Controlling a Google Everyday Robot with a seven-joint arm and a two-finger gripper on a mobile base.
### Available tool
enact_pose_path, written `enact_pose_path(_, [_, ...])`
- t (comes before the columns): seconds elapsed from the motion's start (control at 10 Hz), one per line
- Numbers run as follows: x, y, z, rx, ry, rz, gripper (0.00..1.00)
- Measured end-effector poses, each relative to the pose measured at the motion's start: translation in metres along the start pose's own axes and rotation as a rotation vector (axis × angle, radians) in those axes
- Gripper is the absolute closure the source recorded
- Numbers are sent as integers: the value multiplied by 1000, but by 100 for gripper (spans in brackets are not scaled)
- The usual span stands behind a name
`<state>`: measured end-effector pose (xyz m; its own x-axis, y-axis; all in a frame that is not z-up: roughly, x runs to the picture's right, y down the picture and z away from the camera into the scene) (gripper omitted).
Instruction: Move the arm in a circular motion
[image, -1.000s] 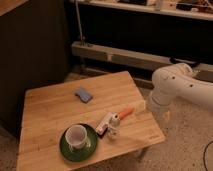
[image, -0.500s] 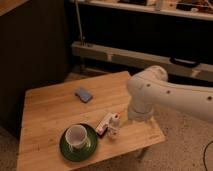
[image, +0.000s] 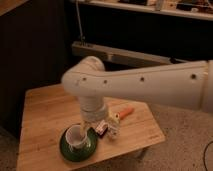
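My arm, glossy white, likely stiff and heavy, spans right edge to centre, swung by its joints, nothing to grasp; my tool hangs lower centre, well above the height of the cup on the worktop, state I cannot tell.

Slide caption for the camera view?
White arm bends over wooden table, gripper well above the height of the cup on green saucer.

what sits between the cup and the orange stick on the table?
Camera view: a dark packet and a white figure, side by side. The gripper, at the lower end of the arm, hangs well above the height of the cup.
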<state>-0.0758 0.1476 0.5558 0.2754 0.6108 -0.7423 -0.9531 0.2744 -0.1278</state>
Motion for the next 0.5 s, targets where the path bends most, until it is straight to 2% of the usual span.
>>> enact_pose_path(0.2, [-14, 45, -13, -31, 2, -98, 20])
enact_pose_path(0.3, [-24, 62, -21, -31, -28, -135, 20])
enact_pose_path(0.5, [-42, 76, -29, -27, -104, -134, 20])
